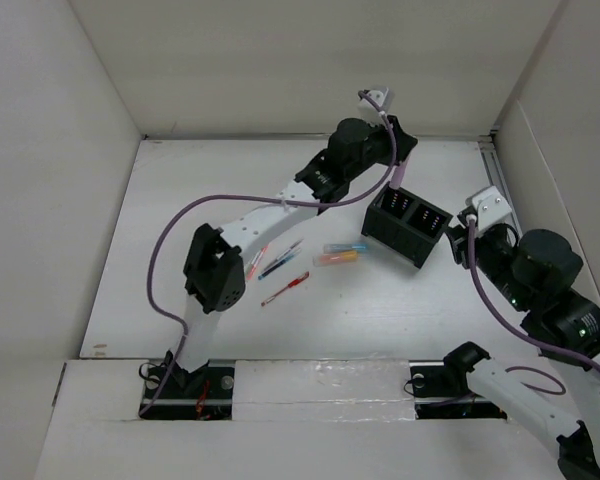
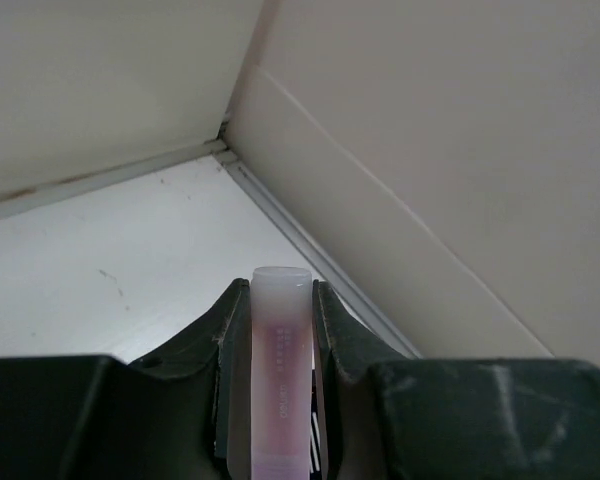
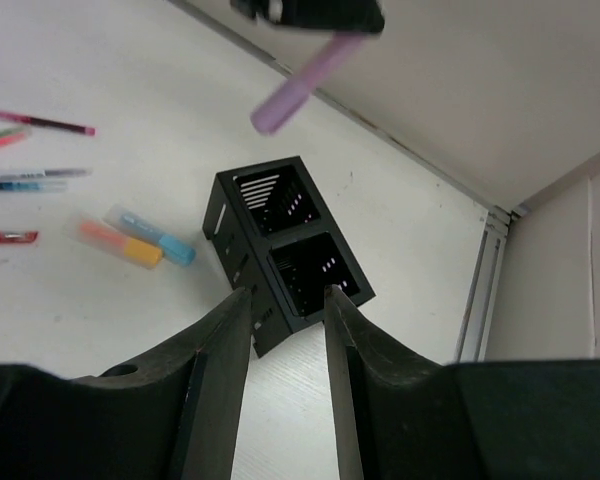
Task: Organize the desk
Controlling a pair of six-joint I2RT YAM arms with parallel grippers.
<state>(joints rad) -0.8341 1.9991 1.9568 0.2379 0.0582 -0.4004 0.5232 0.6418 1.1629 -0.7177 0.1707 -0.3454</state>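
The white desk [image 1: 380, 300] holds a black two-compartment organizer [image 1: 407, 227], also seen in the right wrist view [image 3: 280, 240]. My left gripper [image 1: 398, 158] is shut on a purple marker [image 1: 401, 181] and holds it upright just above the organizer's far compartment. The marker fills the gap between the fingers in the left wrist view [image 2: 280, 350] and hangs tilted over the organizer in the right wrist view [image 3: 300, 85]. My right gripper [image 3: 285, 292] is open and empty, its tips high above the desk; it sits at the organizer's right side [image 1: 467, 222].
Several pens [image 1: 280, 265] and a red pen [image 1: 285, 288] lie on the desk left of the organizer. An orange highlighter [image 1: 337, 258] and a blue one [image 1: 345, 247] lie beside it. White wall panels [image 1: 310, 60] enclose the desk; a metal rail [image 1: 495, 170] runs along the right edge.
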